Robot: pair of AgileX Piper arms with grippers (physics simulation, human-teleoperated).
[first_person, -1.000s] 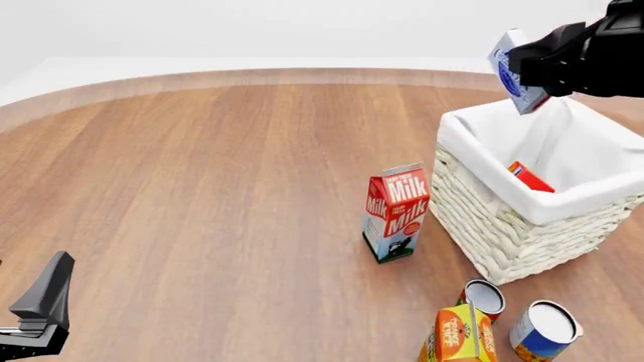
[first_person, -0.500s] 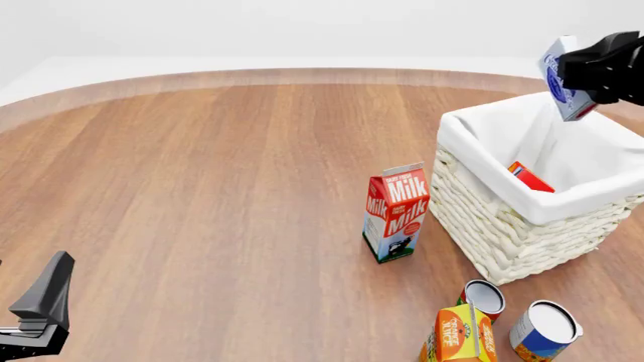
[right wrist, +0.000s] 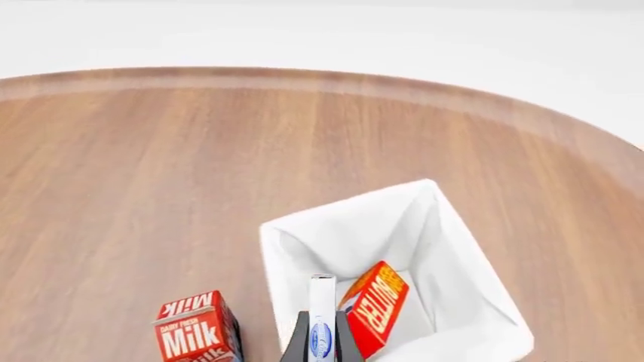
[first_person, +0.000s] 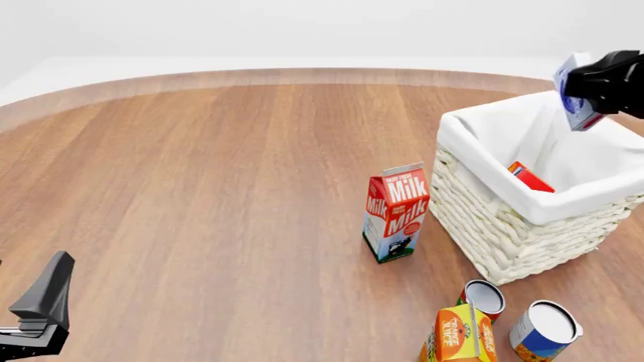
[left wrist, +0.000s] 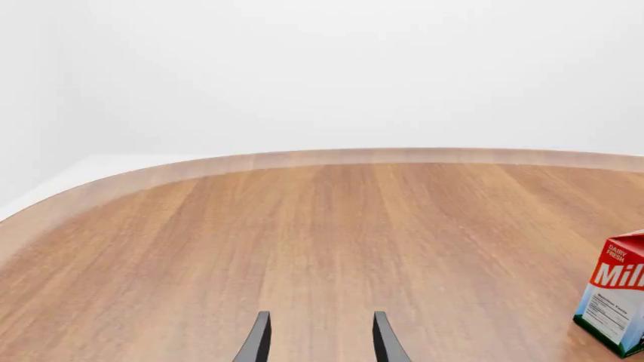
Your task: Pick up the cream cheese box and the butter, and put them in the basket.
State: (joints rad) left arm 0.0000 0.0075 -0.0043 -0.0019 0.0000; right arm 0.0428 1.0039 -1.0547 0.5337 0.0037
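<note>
Left wrist view: the left hand (left wrist: 320, 339) hangs idle over bare desk (left wrist: 302, 241), fingers parted, nothing between them; the milk carton (left wrist: 616, 302) stands well off to the side.

Front view: the right hand (first_person: 596, 84) grips the cream cheese box (first_person: 577, 90) above the opening of the basket (first_person: 503, 226). Let go here, the box should fall inside.

Right wrist view: the butter (right wrist: 376, 305) already leans inside the basket, so the box could land on it and tip.
</note>
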